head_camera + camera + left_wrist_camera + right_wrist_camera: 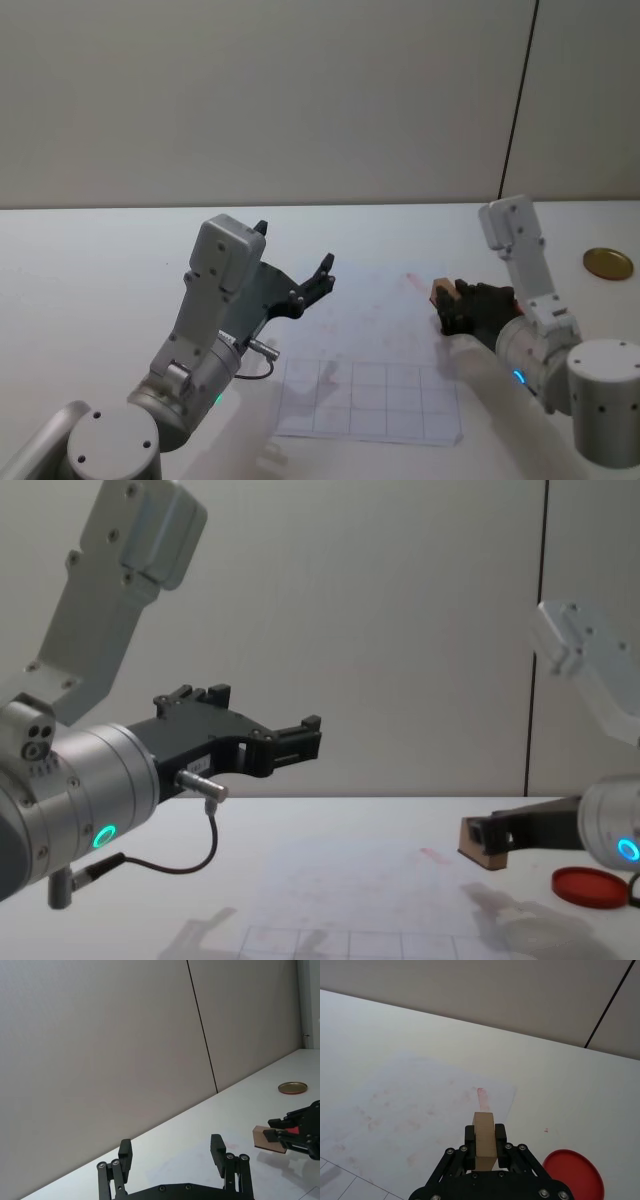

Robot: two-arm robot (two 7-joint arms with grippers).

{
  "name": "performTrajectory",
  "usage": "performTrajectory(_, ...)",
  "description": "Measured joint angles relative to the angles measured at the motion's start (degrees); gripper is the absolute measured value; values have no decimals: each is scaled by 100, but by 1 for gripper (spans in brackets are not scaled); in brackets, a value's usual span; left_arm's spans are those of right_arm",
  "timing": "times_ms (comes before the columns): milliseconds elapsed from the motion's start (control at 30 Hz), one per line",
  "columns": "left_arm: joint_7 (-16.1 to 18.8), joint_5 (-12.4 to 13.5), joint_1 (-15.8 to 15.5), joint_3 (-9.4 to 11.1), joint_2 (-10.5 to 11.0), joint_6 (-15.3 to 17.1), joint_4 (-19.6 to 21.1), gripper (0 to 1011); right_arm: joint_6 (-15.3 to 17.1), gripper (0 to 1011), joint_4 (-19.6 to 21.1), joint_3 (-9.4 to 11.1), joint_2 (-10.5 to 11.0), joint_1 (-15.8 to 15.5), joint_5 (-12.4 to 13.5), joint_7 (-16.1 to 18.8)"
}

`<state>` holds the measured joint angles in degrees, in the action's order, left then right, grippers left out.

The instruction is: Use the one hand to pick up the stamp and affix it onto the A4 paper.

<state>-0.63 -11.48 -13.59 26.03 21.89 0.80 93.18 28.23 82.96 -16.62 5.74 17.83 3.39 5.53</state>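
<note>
tan stamp (484,1140), white grey-gridded paper (370,400)

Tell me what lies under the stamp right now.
The right gripper holds the stamp off the surface, by the far right corner of the A4 paper. Air shows beneath it in the chest view; whether paper or bare table lies below cannot be told.

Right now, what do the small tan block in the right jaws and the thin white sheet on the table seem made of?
The small light-tan rectangular block, held by the right gripper, looks like bare wood: pale, matt, flat-cut faces. The thin white gridded sheet looks like plain paper: flat, matt, with faint reddish marks, probably ink.
</note>
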Motion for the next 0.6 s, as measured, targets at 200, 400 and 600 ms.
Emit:
performTrajectory(200, 0, 0, 0, 0, 0, 0, 0, 993, -14, 223, -136, -62, -60, 29, -77, 35)
performTrajectory(400, 0, 0, 0, 0, 0, 0, 0, 993, 28, 223, -273, -136, -124, 54, -188, 47)
performTrajectory(600, 0, 0, 0, 0, 0, 0, 0, 993, 53, 223, -427, -210, -194, 83, -299, 63)
